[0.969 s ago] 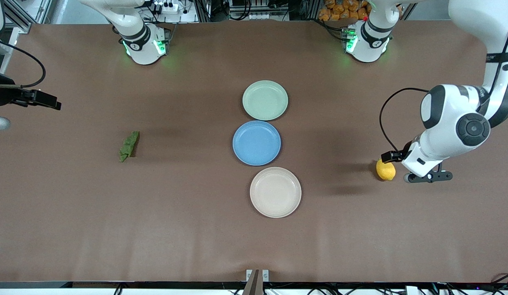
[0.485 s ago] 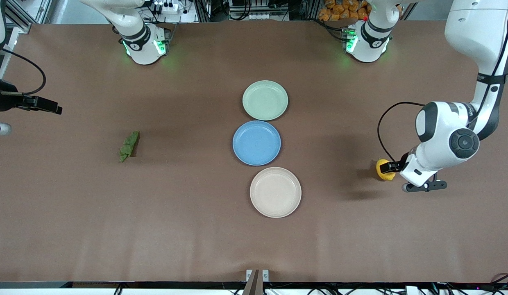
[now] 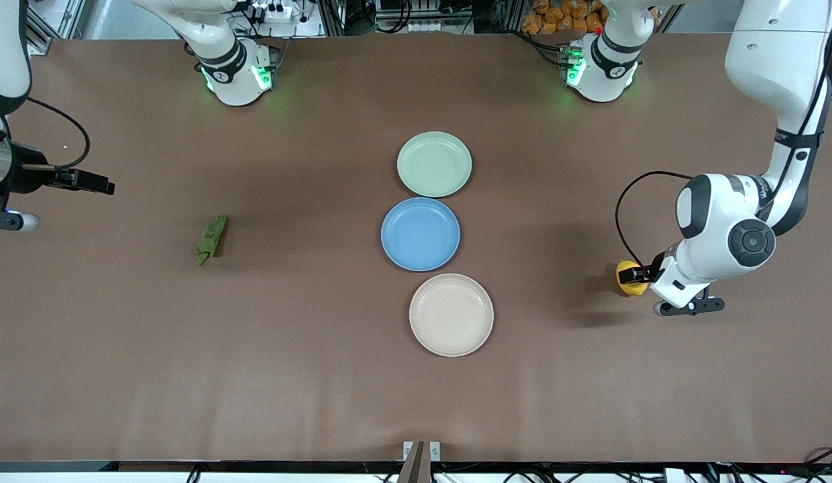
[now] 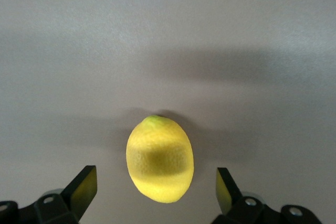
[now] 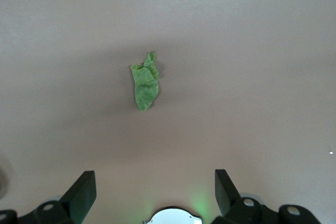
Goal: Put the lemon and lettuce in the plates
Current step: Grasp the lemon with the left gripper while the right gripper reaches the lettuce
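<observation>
lemon [image 4: 159, 159]: firm, rounded, likely slippery; pinch its middle | left gripper [image 4: 156, 190] over lemon, fingers spread | lettuce [image 5: 145, 82]: limp, light; grip mid-length | right gripper [image 5: 155, 192] fingers spread, short of lettuce, moving in

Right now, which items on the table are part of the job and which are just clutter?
Job:
- lemon, under the open left gripper
- lettuce, in the open right gripper's view
- mint green plate
- beige plate

Lying about:
- blue plate, between the two
</observation>
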Tool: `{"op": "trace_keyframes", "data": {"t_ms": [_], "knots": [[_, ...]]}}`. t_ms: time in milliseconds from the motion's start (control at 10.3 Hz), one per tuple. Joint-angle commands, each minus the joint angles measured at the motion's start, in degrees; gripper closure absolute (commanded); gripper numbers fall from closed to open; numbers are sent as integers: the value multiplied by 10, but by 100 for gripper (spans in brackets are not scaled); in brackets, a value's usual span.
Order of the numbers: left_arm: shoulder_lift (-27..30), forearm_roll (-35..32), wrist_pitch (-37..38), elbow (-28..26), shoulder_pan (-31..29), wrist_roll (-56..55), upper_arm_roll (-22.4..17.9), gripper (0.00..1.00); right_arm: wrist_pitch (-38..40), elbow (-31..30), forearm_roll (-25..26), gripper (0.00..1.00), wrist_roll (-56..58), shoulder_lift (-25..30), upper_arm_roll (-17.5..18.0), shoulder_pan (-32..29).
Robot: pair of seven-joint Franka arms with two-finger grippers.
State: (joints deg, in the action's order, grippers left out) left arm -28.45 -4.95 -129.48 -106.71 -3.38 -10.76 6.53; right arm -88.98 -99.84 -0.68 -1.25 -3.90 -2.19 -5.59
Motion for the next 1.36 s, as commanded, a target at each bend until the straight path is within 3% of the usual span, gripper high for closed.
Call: {"op": "trace_keyframes", "data": {"t_ms": [0, 872, 969, 1066, 1163, 1260], "knots": [[-14, -11, -9, 3, -5, 7, 2, 0, -29, -35, -7, 0, 5, 4, 4, -12], [-56, -9, -49, 8, -4, 0, 2, 0, -57, -50, -6, 0, -2, -38, 4, -12], [-57, -6, -60, 7, -1, -4, 3, 29, -65, -51, -6, 0, -2, -49, 4, -11], [-62, -6, -60, 9, -1, -9, 3, 77, -74, -51, -7, 0, -3, -60, 5, -10], [-62, -6, -60, 9, -2, -9, 3, 100, -80, -51, -7, 0, -9, -68, 5, -9], [-61, -6, -60, 9, -2, -7, 3, 100, -83, -51, -7, 0, -10, -74, 5, -9]]}}
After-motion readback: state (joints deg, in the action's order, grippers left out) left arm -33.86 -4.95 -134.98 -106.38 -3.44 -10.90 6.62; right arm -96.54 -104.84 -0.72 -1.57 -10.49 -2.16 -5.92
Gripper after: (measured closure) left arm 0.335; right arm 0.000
